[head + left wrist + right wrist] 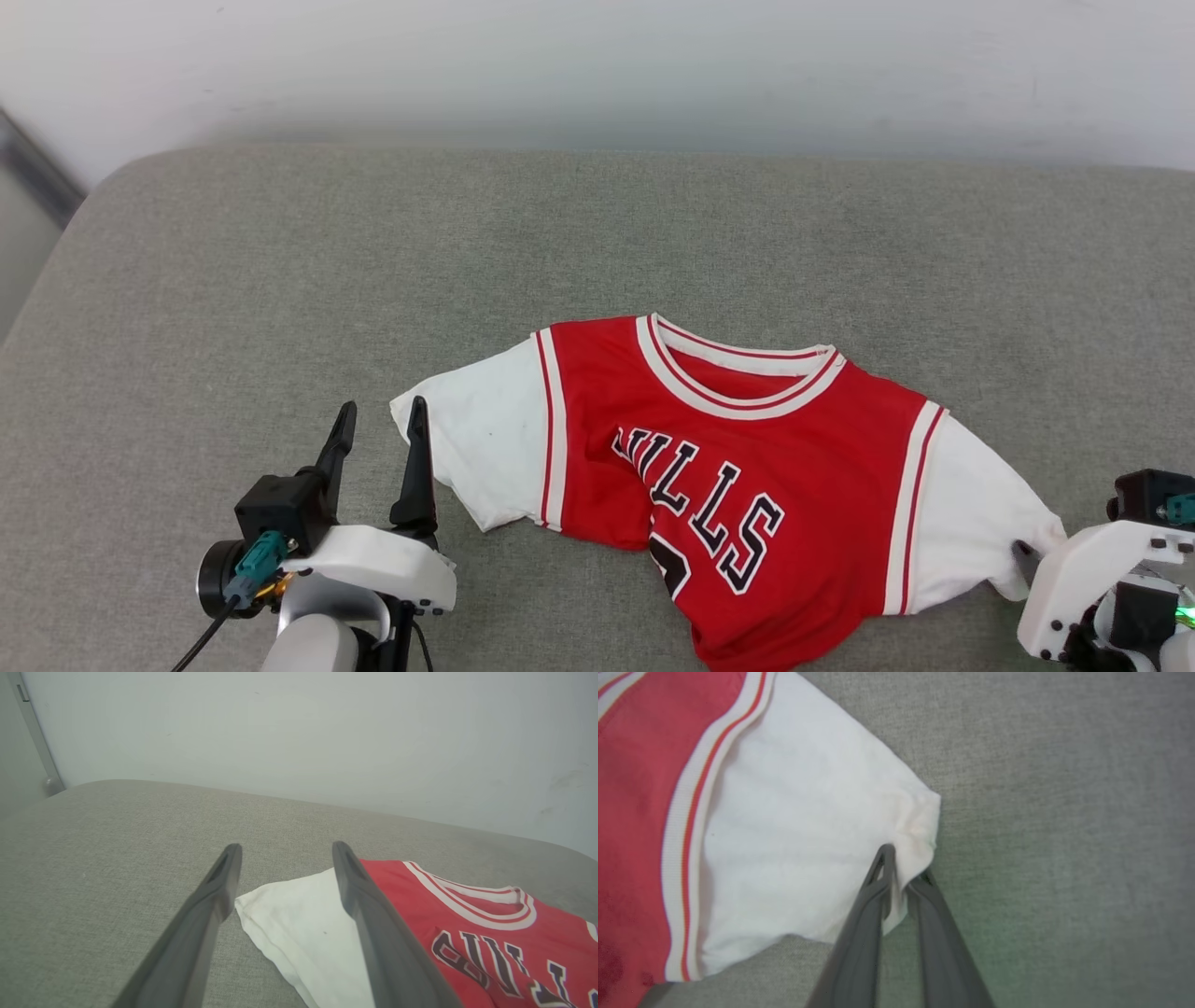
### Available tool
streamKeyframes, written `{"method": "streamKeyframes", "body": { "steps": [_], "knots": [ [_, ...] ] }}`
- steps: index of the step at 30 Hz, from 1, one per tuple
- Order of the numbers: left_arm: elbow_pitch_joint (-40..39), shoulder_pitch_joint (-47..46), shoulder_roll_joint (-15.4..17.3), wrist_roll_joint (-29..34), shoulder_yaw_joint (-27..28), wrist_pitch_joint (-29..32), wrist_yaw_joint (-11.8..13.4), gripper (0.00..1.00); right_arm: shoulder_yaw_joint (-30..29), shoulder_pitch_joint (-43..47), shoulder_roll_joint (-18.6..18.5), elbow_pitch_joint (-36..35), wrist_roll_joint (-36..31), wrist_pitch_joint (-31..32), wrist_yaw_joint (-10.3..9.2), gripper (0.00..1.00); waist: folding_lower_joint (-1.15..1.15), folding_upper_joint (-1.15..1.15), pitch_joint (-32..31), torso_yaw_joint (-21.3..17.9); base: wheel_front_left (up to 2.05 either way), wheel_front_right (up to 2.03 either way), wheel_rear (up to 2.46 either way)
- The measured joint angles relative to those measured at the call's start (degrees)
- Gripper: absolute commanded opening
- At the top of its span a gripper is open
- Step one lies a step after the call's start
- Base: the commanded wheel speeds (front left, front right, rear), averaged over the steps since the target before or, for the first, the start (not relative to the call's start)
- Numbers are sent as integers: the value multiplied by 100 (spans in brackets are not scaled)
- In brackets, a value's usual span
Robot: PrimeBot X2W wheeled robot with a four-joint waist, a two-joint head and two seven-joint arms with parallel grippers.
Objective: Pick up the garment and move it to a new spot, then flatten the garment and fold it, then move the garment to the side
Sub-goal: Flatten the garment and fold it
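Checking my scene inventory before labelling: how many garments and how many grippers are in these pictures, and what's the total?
Garments: 1 (the garment)
Grippers: 2 (left gripper, open; right gripper, shut on the garment's white sleeve)
Total: 3

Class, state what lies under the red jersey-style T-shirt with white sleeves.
The red T-shirt lies on grey woven upholstery, which shows beside it. The part directly beneath, and the shirt's back layer, are covered.

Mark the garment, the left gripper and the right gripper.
garment (794, 420): head view, red chest panel below the collar.
left gripper (383, 408): head view, midway between its open fingertips.
right gripper (906, 862): right wrist view, between fingertips shut on the white sleeve.
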Motion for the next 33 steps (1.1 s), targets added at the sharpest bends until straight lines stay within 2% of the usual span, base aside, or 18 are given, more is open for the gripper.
{"method": "streamKeyframes", "body": {
  "steps": [5,9,12,17,21,26,29,33],
  "knots": [
    [42,59,45,-42,19,27,30,100,264,1,73,35,11,-1149,0,100,0,0,-64,-47,0,0,0],
    [57,76,134,-81,123,56,81,100,382,7,-30,-192,-43,-2167,0,100,0,0,-171,-55,0,0,0],
    [62,125,205,-99,141,111,89,100,450,157,-40,-380,-160,-2683,0,100,0,0,-295,-57,0,0,0],
    [20,287,257,-99,124,242,140,100,567,417,153,-878,-382,-3328,-1,100,0,0,-518,-83,0,0,0],
    [-5,374,326,-147,92,510,148,100,693,725,311,-1337,-550,-3533,0,100,0,0,-657,-112,0,0,0],
    [12,391,459,-264,48,1005,71,100,760,1048,439,-1820,-633,-3472,-1,100,-1,0,-695,-191,0,0,0],
    [58,241,590,-387,-20,1591,-69,100,822,1160,477,-2114,-638,-3418,-1,100,-1,0,-622,-242,0,0,0],
    [174,-342,871,-631,-94,2706,-338,100,906,1166,501,-2409,-636,-3343,-1,100,-1,0,-421,-329,0,0,0]
  ]
}}
